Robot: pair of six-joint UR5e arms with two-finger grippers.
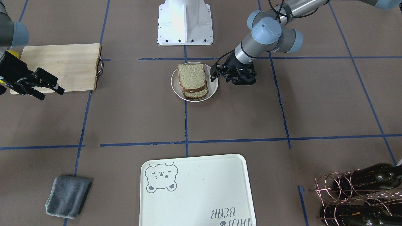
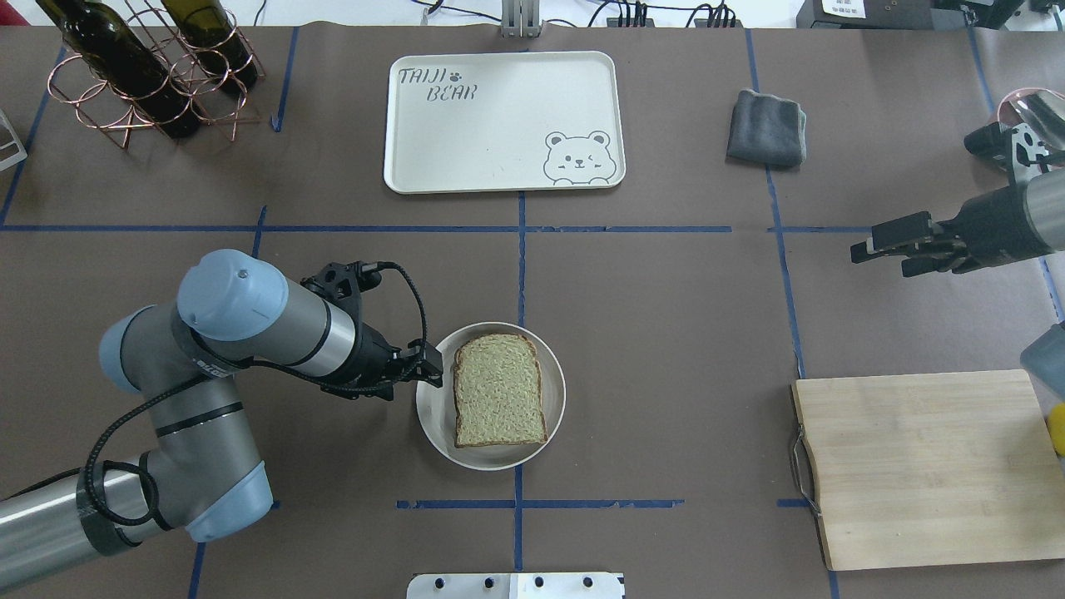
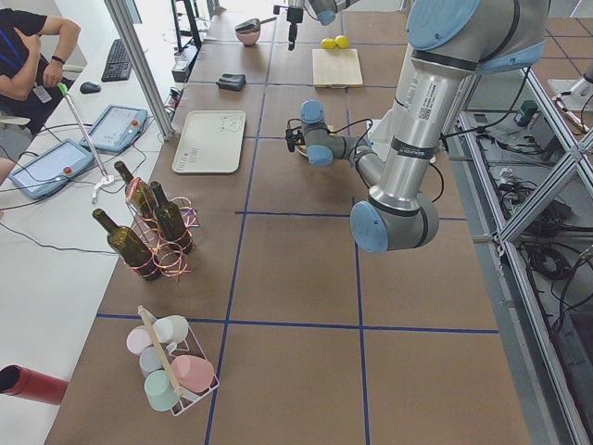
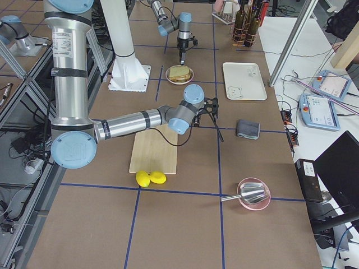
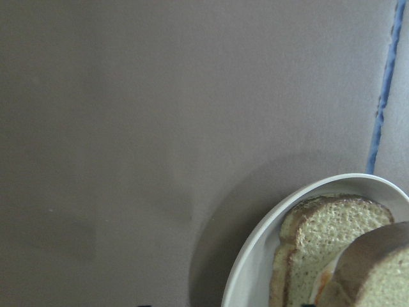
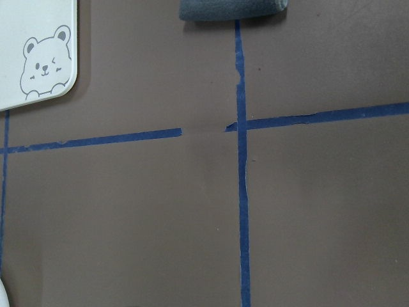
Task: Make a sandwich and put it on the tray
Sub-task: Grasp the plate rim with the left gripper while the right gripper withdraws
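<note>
**Sandwich, appearance.** The sandwich consists of two square wholemeal slices with speckled green-tan crumb and dark brown crust. The slices are stacked with an offset. In the front-facing view the upper slice sits slightly toward the robot, and a thin white layer shows between the crusts. The left wrist view shows a trace of orange in that gap.

**Sandwich, location.** It lies flat in a round white bowl at the centre of the counter, on the near side. It fills most of the bowl floor.

**Sandwich, orientation.** In the overhead view the long axis runs near to far with only a slight tilt. The rounded-corner edge points far, toward the tray. The straighter edge faces the robot base.

**Tray.** It is cream-white, with a bear face at one corner and lettering at the opposite one. It lies at the far centre, well apart from the bowl.

**Left arm**. The left jaws are at the bowl's left rim. They do not grip it, and they stand wide apart.

**Right arm**. The right jaws are released, spread apart and empty. They hover at the right, beyond the far edge of the board.
</note>
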